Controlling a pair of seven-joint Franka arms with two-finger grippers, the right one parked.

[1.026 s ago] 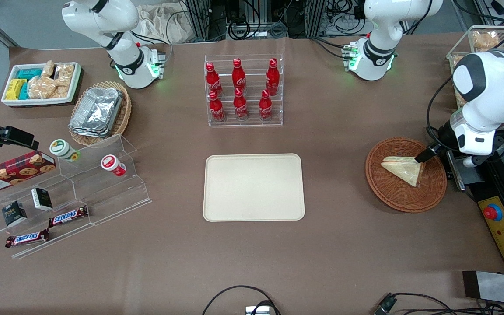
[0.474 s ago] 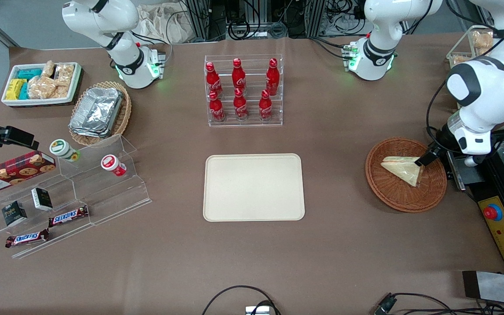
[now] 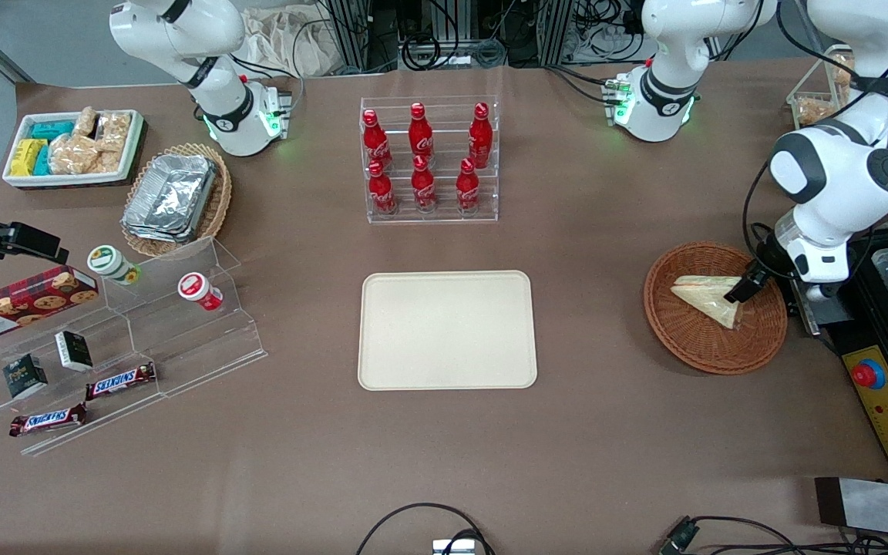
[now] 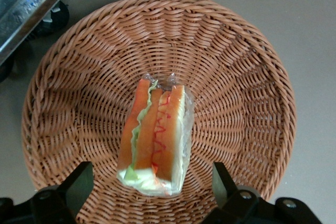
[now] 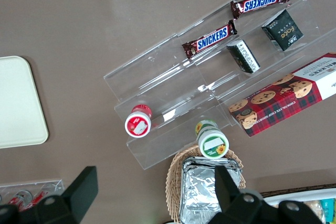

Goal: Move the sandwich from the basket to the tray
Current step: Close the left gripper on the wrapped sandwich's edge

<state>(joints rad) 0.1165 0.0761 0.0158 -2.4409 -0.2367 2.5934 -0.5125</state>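
Hand (image 4: 152, 192) is held just above the sandwich (image 4: 155, 137), fingers (image 4: 79, 182) spread apart, one on each side. Sandwich lies in the basket (image 4: 247, 93). Descent should be kept centred, wrap clamped gently; tray (image 3: 447, 330) is well apart.

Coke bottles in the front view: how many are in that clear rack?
6 Coke bottles: three on the rack's upper step, three on the lower step nearer the camera. None looks hidden. The tool hangs open over the sandwich.

Rough woven wicker basket (image 4: 247, 77), glossy clear plastic wrap on the sandwich (image 4: 155, 137), smooth matt tray (image 3: 447, 330).
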